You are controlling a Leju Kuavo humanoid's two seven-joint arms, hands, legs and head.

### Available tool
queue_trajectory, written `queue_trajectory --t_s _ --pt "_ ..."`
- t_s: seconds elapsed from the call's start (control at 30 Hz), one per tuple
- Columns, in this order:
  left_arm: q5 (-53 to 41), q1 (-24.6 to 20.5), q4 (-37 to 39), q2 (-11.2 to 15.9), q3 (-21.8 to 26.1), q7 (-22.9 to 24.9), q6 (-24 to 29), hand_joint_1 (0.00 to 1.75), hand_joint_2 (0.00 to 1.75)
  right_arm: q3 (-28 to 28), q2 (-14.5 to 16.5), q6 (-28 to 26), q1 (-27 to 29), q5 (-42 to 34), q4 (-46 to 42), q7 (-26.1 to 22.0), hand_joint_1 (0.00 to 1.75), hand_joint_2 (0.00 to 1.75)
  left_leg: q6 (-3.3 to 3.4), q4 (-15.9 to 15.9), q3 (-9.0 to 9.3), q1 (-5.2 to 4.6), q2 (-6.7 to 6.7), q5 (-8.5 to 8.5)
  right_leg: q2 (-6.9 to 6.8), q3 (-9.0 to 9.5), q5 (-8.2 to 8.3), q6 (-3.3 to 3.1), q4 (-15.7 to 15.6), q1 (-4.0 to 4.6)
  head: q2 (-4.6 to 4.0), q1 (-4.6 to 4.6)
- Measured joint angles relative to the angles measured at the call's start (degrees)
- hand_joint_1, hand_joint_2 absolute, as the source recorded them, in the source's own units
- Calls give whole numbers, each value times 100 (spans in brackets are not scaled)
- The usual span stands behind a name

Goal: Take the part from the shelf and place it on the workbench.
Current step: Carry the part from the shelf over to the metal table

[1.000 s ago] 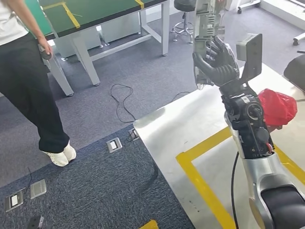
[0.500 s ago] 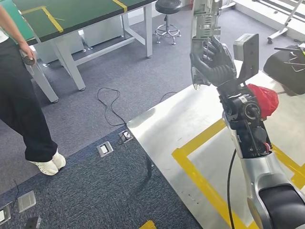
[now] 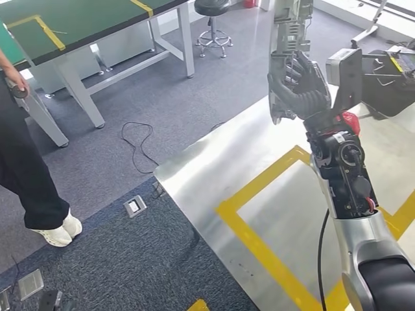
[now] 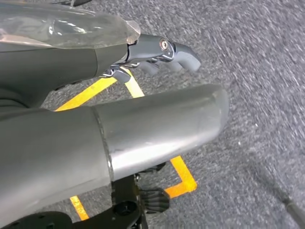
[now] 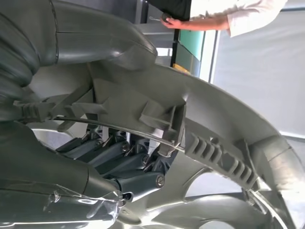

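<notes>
Silver forearm rising from below in the head view, ending in the right hand [image 3: 299,87] raised high by the far edge of the steel-topped workbench [image 3: 220,175]. Dark fingers [image 3: 306,98] wrapped round the lower half of the grey plastic part [image 3: 288,39], thumb on one side, the rest on the other; held upright, probably so the long piece clears the bench edge while carried. Seen close from the right wrist: ribbed grey moulding [image 5: 201,138] lying across the fingers [image 5: 118,160], pressed into the palm, a firm grasp rather than a pinch. Part well above the bench surface, touching nothing but the hand; placing judged not yet done, with lowering and release left.

Just behind the fingers, a bit of red bag [image 3: 348,120] peeping past the wrist. Below and beyond the fingers, yellow tape [image 3: 254,188] marking a rectangle on the steel, likely the drop zone.

Left hand [image 4: 158,52] hanging over grey carpet, fingers loosely extended, holding nothing, kept out of the way.

Farther out from the fingers: black cable [image 3: 137,146] on the floor, green table [image 3: 73,26], round stool [image 3: 211,13], and a person [image 3: 24,175] standing off to the side, clear of the carry path.
</notes>
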Motion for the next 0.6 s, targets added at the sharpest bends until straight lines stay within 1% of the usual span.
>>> queue_trajectory --t_s 0.03,0.07,0.1,0.13,0.17,0.2,0.23,0.27,0.3,0.33,0.37,0.4,0.43,0.47,0.5,0.53,0.57,0.6 --pt "-1 -1 1 1 0 0 0 0 0 -1 0 -1 -2 2 -1 -2 175 175 -22 330 -152 8 -70 -182 26 1 7 -17 -3 -3 0 -37" --pt "-2 1 1 2 0 -1 0 0 0 -2 0 -1 -2 6 -1 -4 175 175 -34 759 -356 12 -123 -381 55 -6 12 -29 -3 3 0 -81" --pt "-2 6 0 3 0 -1 0 0 0 -2 0 -3 2 21 -1 -5 175 175 -38 1177 -563 13 -147 -536 87 -10 15 -37 -2 11 0 -113" --pt "-2 14 0 3 0 -1 0 0 0 -2 0 -7 8 48 -1 -4 175 175 -31 1461 -715 12 -160 -601 125 -12 17 -41 -2 19 0 -131" --pt "-2 20 0 1 0 -1 0 0 0 -2 0 -14 14 83 -1 -3 175 175 -13 1515 -760 11 -167 -548 167 -13 19 -44 -2 27 0 -145" --pt "-2 22 0 1 0 -1 0 0 0 -2 0 -25 19 128 -1 -2 175 175 15 1312 -680 9 -176 -387 212 -12 21 -46 -2 32 0 -150" --pt "-1 21 0 4 0 -1 0 0 0 -2 0 -36 22 166 -1 -2 175 175 52 912 -499 3 -204 -160 256 -10 22 -46 -2 36 0 -152" --pt "-1 16 -1 12 0 -1 0 0 0 -3 0 -46 22 191 -1 -5 175 175 91 446 -276 -7 -275 32 296 -12 24 -43 -2 36 0 -154" --pt "0 11 -1 20 0 -1 0 0 0 -5 0 -52 19 207 -3 -9 175 175 116 62 -93 -18 -331 170 336 -22 27 -34 0 37 0 -153" --pt "1 8 -1 28 0 -1 0 0 0 -9 0 -58 17 211 -4 -13 175 175 131 -179 22 -33 -372 238 369 -36 34 -18 1 33 0 -154" --pt "1 7 -1 37 0 -1 0 0 0 -13 0 -63 19 212 -6 -15 175 175 137 -279 70 -50 -388 242 397 -50 41 5 0 24 0 -155" --pt "2 8 -1 41 0 -1 0 0 0 -17 0 -68 24 211 -7 -16 175 175 140 -288 70 -62 -356 249 426 -61 51 32 -7 14 0 -156" --pt "3 7 -1 46 0 -1 0 0 0 -22 0 -73 35 213 -7 -16 175 175 161 -312 78 -58 -317 262 430 -72 46 61 -7 7 0 -156" --pt "4 3 -2 48 0 -1 0 0 0 -28 0 -81 44 221 -8 -16 175 175 186 -345 91 -51 -280 277 372 -90 3 86 32 10 0 -145" --pt "6 -1 -1 46 0 -2 0 0 0 -36 0 -88 50 239 -9 -17 175 175 215 -377 105 -39 -242 293 288 -147 -98 107 165 17 0 -123" --pt "9 -1 -1 44 0 -2 0 0 0 -40 0 -95 56 266 -11 -20 175 175 240 -407 118 -27 -198 305 190 -259 -265 125 431 24 0 -96" --pt "11 2 0 42 0 -3 0 0 0 -43 0 -101 62 294 -13 -25 175 175 253 -410 122 -30 -164 305 106 -419 -470 141 813 25 0 -69" --pt "13 10 0 40 0 -3 0 0 0 -44 0 -102 70 318 -13 -28 175 175 261 -408 121 -30 -129 302 75 -604 -659 157 1238 19 0 -47"
